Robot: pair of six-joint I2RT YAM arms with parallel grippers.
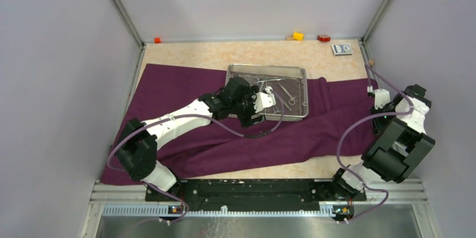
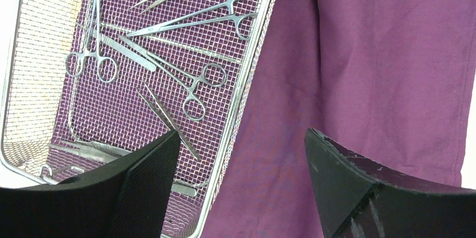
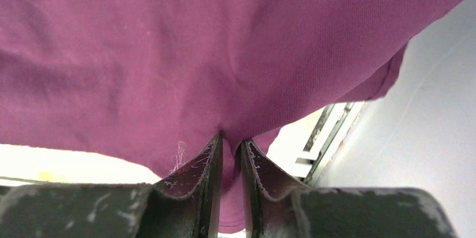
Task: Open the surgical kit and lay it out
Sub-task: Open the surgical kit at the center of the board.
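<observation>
Purple cloth wrap (image 1: 168, 83) lies spread across the table (image 1: 252, 53), mesh tray (image 1: 266, 67) on its far middle. Our right gripper (image 3: 230, 140) pinches a fold, jaws narrow; one tug and we drag the tray. Our left gripper (image 2: 241, 134) hangs wide above the rim and could snag the clamps (image 2: 168, 67).

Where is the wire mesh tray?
In the top view the mesh tray sits centrally toward the far edge of the table, partly on the purple cloth, with the open left gripper above its near-left part.
</observation>
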